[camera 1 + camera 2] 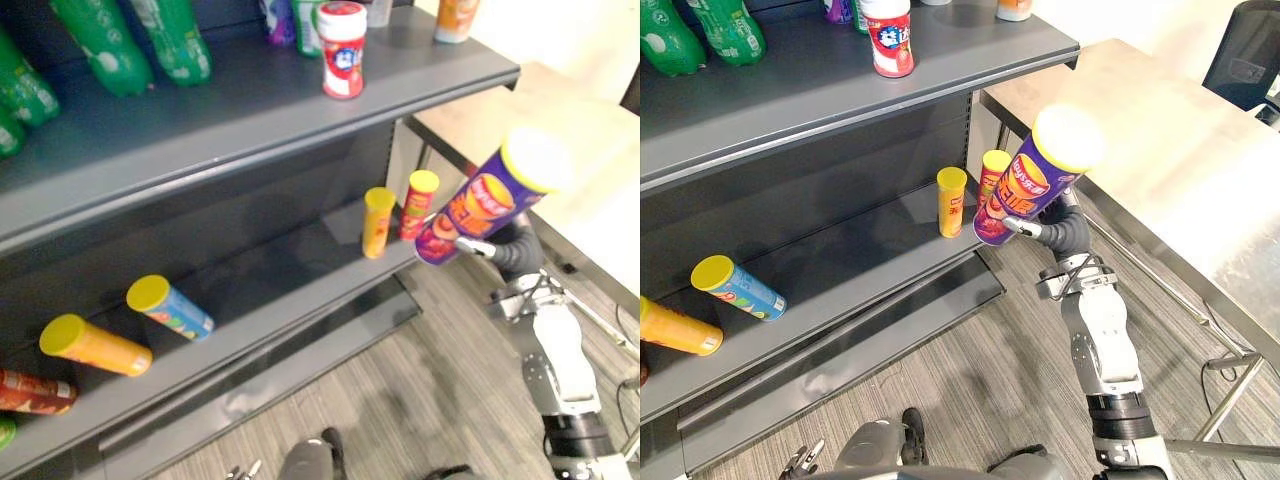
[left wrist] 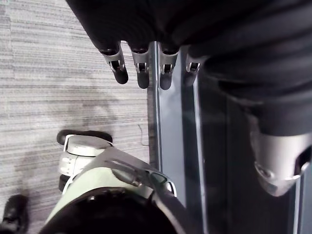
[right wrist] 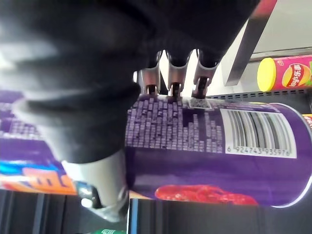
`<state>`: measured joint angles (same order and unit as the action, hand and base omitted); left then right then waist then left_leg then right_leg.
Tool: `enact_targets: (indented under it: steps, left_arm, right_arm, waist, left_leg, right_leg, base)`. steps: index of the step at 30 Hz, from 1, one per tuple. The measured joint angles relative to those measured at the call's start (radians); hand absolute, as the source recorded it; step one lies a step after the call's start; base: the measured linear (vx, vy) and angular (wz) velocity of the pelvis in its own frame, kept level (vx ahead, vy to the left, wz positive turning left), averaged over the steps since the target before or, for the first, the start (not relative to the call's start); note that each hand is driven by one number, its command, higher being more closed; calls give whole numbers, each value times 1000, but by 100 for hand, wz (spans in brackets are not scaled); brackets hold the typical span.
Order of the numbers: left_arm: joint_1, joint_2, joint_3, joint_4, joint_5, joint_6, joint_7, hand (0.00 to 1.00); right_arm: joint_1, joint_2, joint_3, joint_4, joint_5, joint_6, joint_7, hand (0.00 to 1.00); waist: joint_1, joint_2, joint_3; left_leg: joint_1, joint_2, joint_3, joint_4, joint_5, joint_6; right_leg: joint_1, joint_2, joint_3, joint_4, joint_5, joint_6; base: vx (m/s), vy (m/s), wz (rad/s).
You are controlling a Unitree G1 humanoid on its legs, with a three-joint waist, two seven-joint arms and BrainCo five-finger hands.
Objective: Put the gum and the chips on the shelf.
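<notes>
A purple chips can (image 1: 485, 205) with a yellow lid hangs tilted in the air off the right end of the lower shelf (image 1: 280, 290), lid up and away from the shelf. My right hand (image 1: 1065, 232) is shut on it; in the right wrist view its fingers (image 3: 175, 80) and thumb wrap the can (image 3: 219, 146). A red and white gum bottle (image 1: 342, 50) stands upright on the upper shelf (image 1: 250, 110). My left hand (image 2: 141, 68) hangs open low over the floor, holding nothing.
An orange can (image 1: 378, 222) and a red can (image 1: 419, 203) stand at the lower shelf's right end, close to the held can. A blue can (image 1: 170, 306) and an orange can (image 1: 95, 346) stand further left. Green bottles (image 1: 100, 45) stand on the upper shelf. A pale table (image 1: 1160, 150) stands to the right.
</notes>
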<state>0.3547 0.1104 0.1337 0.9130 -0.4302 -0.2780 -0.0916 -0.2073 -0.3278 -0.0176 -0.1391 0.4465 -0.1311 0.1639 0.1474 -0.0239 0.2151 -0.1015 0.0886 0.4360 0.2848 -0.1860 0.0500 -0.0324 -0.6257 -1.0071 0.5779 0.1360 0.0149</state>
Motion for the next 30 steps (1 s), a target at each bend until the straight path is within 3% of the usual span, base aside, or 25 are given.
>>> enact_targets:
  steps: [6,8,9,10,11,12,14,15,19,20,22,30]
  left_arm:
    - [0,-11,2,-8,-2,-2,0,0]
    - [0,-20,2,-21,-1,-2,2,0]
    - [1,-19,2,-42,9,-1,6,0]
    - [-3,-7,-1,-71,16,0,8,0]
    - [-12,-3,-6,-82,18,4,9,0]
    - [-40,18,-12,-84,18,20,11,0]
    - [-54,20,-15,-83,16,29,12,0]
    - [-55,18,-21,-80,15,28,12,0]
    - [-53,17,-58,-41,10,28,9,0]
    - [-58,21,-64,-35,7,28,11,0]
    - [-71,25,-71,-34,0,26,12,0]
    - [-83,7,-68,-33,-2,3,1,0]
  right_arm:
    - [-53,32,41,34,1,0,42,100]
    - [-46,30,47,34,4,0,44,100]
    - [-28,30,49,34,9,-6,42,100]
    - [-4,32,57,33,22,-12,41,100]
    - [5,31,64,33,27,-14,39,100]
    - [25,33,79,33,27,-15,35,100]
    - [41,32,94,31,27,-28,33,100]
    - [46,32,106,29,27,-46,30,100]
    - [60,36,106,28,35,-57,40,100]
    - [68,36,103,27,39,-58,44,100]
    - [69,36,103,22,45,-58,45,100]
    - [68,40,104,16,82,-56,35,100]
  waist:
    - [15,-3,6]
    - [-4,12,17]
    - [-18,26,23]
    - [-35,36,29]
    - [-38,32,30]
    - [-38,27,30]
    - [-42,22,28]
    - [-51,14,26]
    - [-55,18,34]
    - [-61,18,33]
    - [-58,8,29]
    - [-66,3,28]
  left_leg:
    - [-5,12,-5,66,-65,4]
    - [-4,14,-48,70,-74,18]
    - [-3,18,-98,72,-71,22]
    - [-16,25,-166,93,-72,31]
    - [-27,25,-195,104,-73,33]
    - [-40,10,-259,111,-63,41]
    - [-46,-22,-301,111,-56,35]
    - [-55,-57,-330,118,-60,31]
    - [-79,-97,-388,193,-104,11]
    - [-88,-99,-414,213,-115,-2]
    - [-105,-95,-434,215,-118,-20]
    - [-55,-35,-482,60,-38,-111]
  right_leg:
    - [6,3,49,3,11,-5]
    - [-14,5,157,52,105,-77]
    - [-69,29,310,99,226,-135]
    - [-143,92,514,198,237,-155]
    - [-178,136,598,255,196,-159]
    - [-220,241,744,317,26,-90]
    - [-225,306,808,254,-84,-49]
    - [-228,330,839,156,-133,-10]
    - [-221,400,938,-103,-145,31]
    - [-196,405,952,-129,-179,83]
    - [-164,417,951,-186,-230,125]
    - [-117,471,877,-228,-291,80]
  base:
    - [13,2,-3]
    - [-16,58,59]
    - [51,49,116]
    - [60,30,125]
    - [76,-11,148]
    - [54,-20,120]
    - [78,-24,121]
    - [104,-62,116]
    - [97,-111,60]
    - [143,-229,45]
    - [114,-234,33]
    - [12,-228,18]
